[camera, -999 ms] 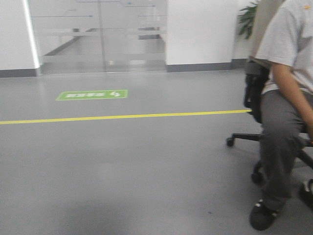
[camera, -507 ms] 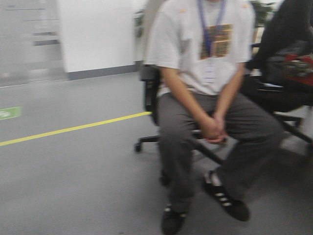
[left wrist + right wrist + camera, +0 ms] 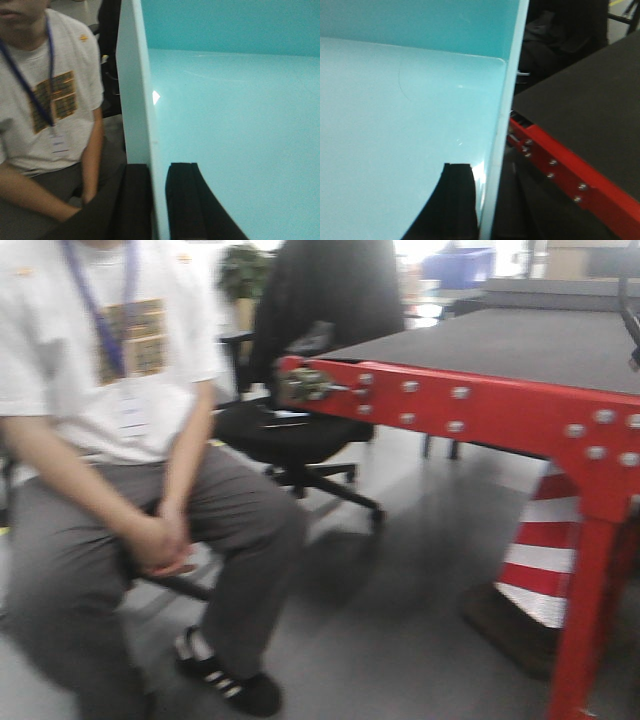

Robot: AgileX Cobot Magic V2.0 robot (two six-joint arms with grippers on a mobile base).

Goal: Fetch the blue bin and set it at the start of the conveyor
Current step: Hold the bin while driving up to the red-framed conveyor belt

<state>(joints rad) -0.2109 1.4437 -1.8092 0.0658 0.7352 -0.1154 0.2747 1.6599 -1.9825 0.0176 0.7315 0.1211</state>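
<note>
Just beside the belt [image 3: 580, 110] corner, bin [image 3: 235, 125] off the belt, open side up, long axis unclear, left claw [image 3: 159, 200] pinching its left wall, right claw [image 3: 487, 210] pinching its right wall, person [image 3: 110, 440] near belt

Grey smooth floor [image 3: 400, 660]. Left of frame: seated person [image 3: 110, 390] in a white T-shirt and grey trousers, wearing a blue lanyard. Centre: black office chair [image 3: 300, 430] on castors. Potted plant [image 3: 243, 270] top centre-left. Red-white striped cone [image 3: 545, 560] lower right. Dark blue bin [image 3: 458, 265] top right, blurred, with bright light beside it.
</note>
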